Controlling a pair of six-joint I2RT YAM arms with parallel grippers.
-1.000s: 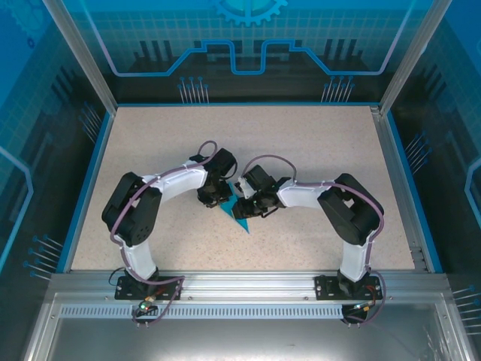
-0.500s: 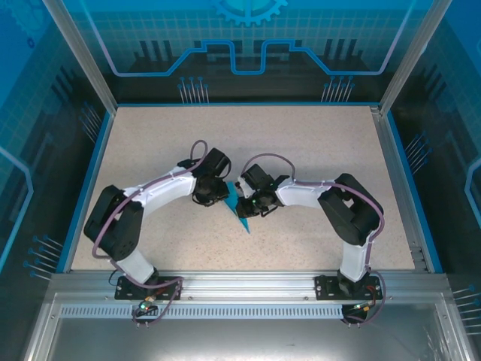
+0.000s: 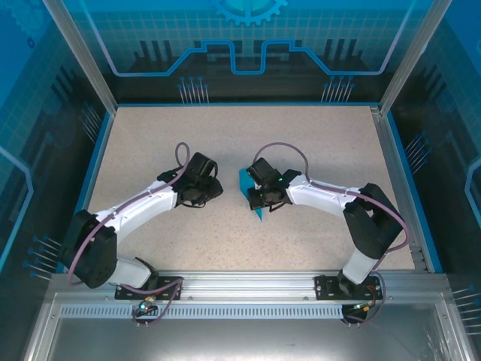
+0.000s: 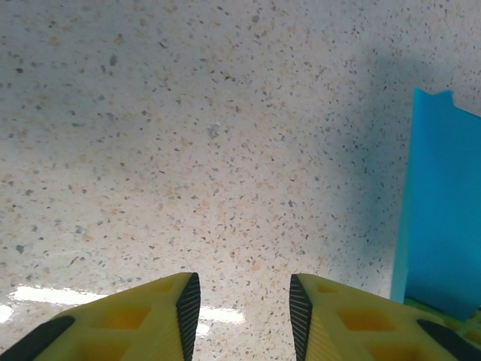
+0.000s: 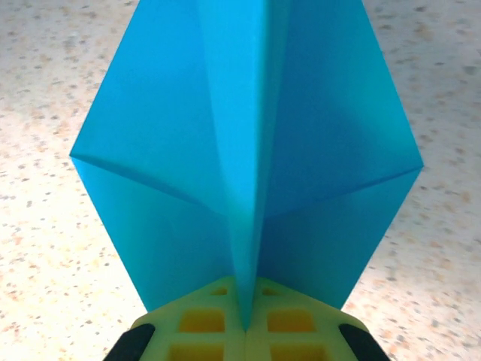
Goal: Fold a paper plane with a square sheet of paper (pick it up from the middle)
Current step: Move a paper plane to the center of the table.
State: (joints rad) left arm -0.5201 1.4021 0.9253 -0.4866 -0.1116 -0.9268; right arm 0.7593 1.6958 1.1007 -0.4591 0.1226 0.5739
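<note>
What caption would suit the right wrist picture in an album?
The right claw pinches the folded blue paper plane along its centre crease, against the speckled table.

The paper plane (image 3: pixel 246 183) stands near the middle of the table (image 3: pixel 323 143), clamped in the right hand (image 5: pixel 246 322); the left hand (image 4: pixel 240 308) sits to its left (apart from it).

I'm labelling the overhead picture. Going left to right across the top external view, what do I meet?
From the left: left arm's elbow → left tool → paper plane → right arm's elbow.
</note>
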